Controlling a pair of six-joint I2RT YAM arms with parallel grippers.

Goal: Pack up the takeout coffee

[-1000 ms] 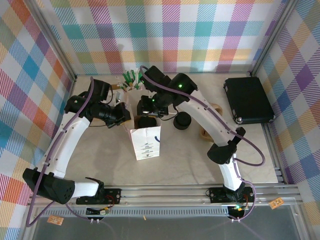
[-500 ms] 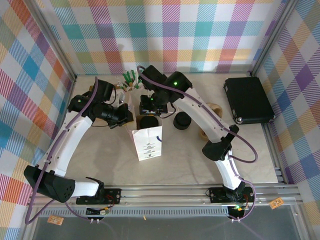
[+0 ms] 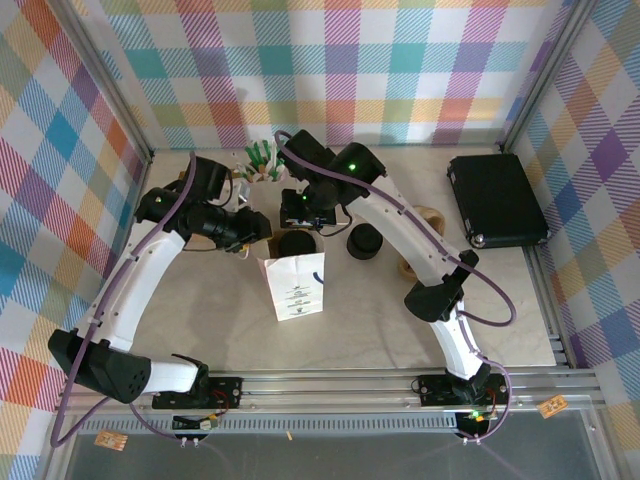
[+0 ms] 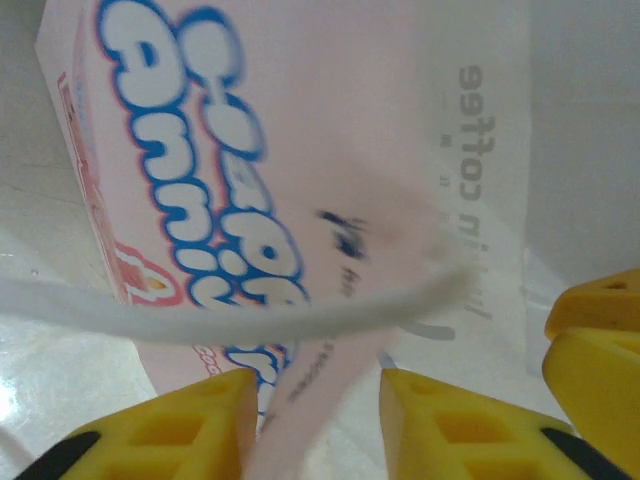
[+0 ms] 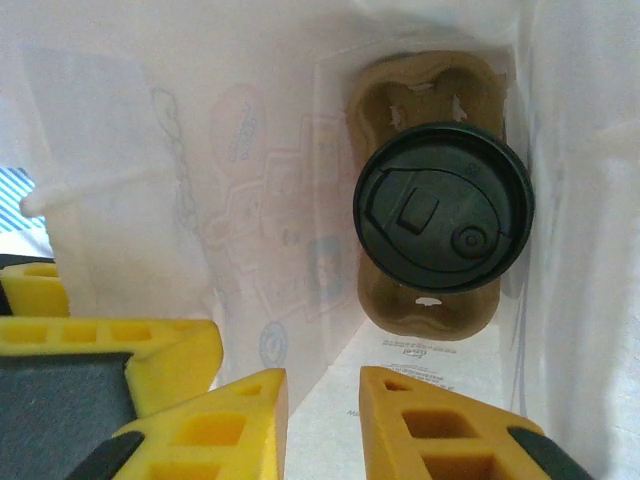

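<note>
The takeout coffee [image 5: 443, 207] stands upright deep in the white paper bag [image 3: 295, 288], its black lid [image 3: 298, 243] facing up, seated in a brown cardboard carrier [image 5: 420, 85]. My right gripper [image 5: 325, 420] hovers over the bag's mouth [image 3: 305, 212], open by a narrow gap, with nothing between its yellow fingers [image 5: 235, 415]. My left gripper [image 4: 320, 420] is at the bag's left rim [image 3: 250, 232], open, with a strip of the bag's paper [image 4: 300, 400] standing loose between its fingers. The cup's body is hidden below the lid.
A squat stack of black lids [image 3: 364, 241] sits right of the bag. Cardboard carriers [image 3: 428, 215] lie farther right, and a black case [image 3: 497, 198] at the back right. Green sticks in a holder [image 3: 262, 160] stand behind the bag. The right gripper's finger [image 4: 598, 330] shows beside the left one.
The right gripper has stayed over the bag's mouth and narrowed, leaving the lidded cup inside. The left jaws have parted from the bag's rim.
</note>
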